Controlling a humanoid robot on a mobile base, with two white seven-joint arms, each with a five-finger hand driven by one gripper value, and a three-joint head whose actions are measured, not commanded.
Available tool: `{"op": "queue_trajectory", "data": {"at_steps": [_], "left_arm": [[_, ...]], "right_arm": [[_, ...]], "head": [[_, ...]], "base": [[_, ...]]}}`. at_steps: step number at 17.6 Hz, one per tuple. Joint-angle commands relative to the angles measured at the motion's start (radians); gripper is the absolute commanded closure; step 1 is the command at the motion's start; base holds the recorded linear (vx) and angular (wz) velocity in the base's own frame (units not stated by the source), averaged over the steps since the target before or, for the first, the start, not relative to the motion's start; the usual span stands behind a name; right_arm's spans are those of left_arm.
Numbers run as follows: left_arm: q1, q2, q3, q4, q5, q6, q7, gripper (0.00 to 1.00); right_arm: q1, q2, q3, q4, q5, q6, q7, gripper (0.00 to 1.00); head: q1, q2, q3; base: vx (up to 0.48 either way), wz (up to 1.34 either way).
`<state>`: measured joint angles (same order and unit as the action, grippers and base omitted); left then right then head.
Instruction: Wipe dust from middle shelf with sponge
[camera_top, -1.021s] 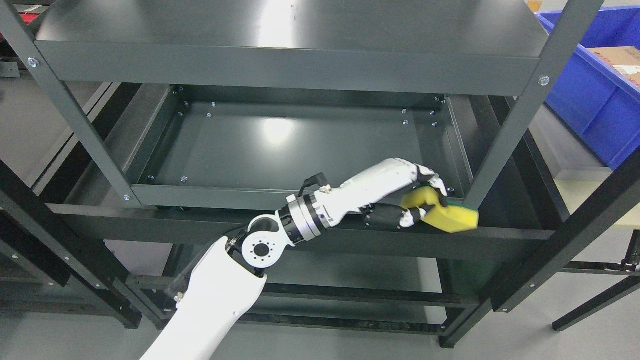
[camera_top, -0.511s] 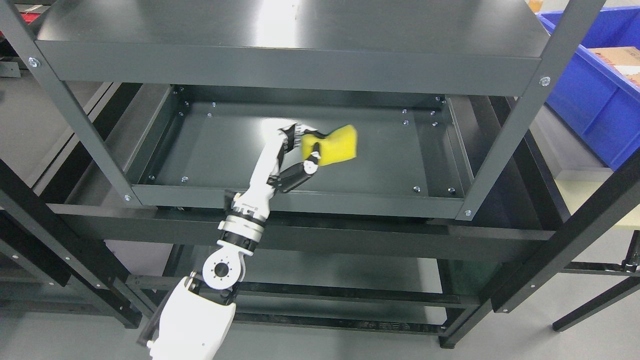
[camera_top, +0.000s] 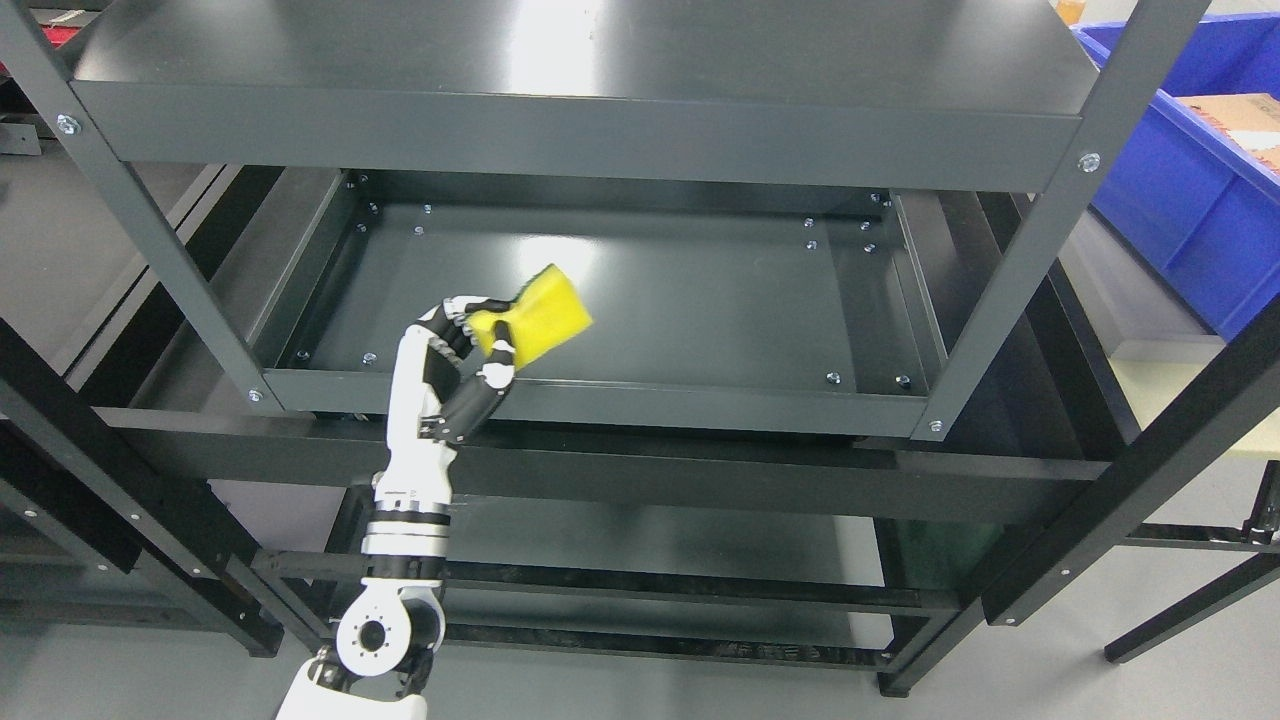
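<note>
A yellow sponge (camera_top: 540, 315) is seen left of the middle of the frame, held over the left-centre part of the middle shelf (camera_top: 700, 300). It is a thick rectangular block, bright yellow with a dark green layer along its upper left edge, with a fine porous surface and soft, slightly rounded corners. It is tilted, so that one corner points toward the upper part of the frame and its long side runs up to the right. Whether its underside touches the shelf surface cannot be told.

The sponge is gripped at its left end by the left robot hand (camera_top: 470, 345), whose arm enters from the lower left of the frame and rises almost straight up past the shelf's front rim. The fingers (camera_top: 462, 310) are curled over the upper left edge of the sponge, and the thumb is pressed against its lower edge, so the block is pinched between them. The hand is white with black joints, and a silver ringed wrist is seen below it.

The middle shelf is a dark grey metal tray with a raised rim and small bolts near its corners; a pale glare lies on it just above the sponge. The top shelf (camera_top: 580, 60) fills the upper part of the frame and is of the same dark metal. A blue bin (camera_top: 1180, 190) is seen at the upper right edge, outside the rack.
</note>
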<state>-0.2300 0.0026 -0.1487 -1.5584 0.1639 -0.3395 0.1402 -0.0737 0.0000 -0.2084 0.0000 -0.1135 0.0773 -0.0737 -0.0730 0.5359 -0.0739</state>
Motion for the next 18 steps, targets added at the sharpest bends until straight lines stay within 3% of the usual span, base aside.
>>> {"op": "queue_trajectory", "data": {"at_steps": [1,18], "left_arm": [[0.073,0.015,0.187,-0.078,0.091,-0.006,-0.002,1.0],[0.1,0.015,0.173,-0.077,0.101,0.019,-0.002,1.0]], "right_arm": [[0.0,-0.017,0.0,-0.017,0.0,-0.001,0.0,0.0],[0.0,-0.017,0.0,-0.017,0.0,-0.001,0.0,0.0]], "head": [[0.0,0.0,0.0],[0.0,0.0,0.0]], "base": [[0.0,0.0],[0.0,0.0]]}}
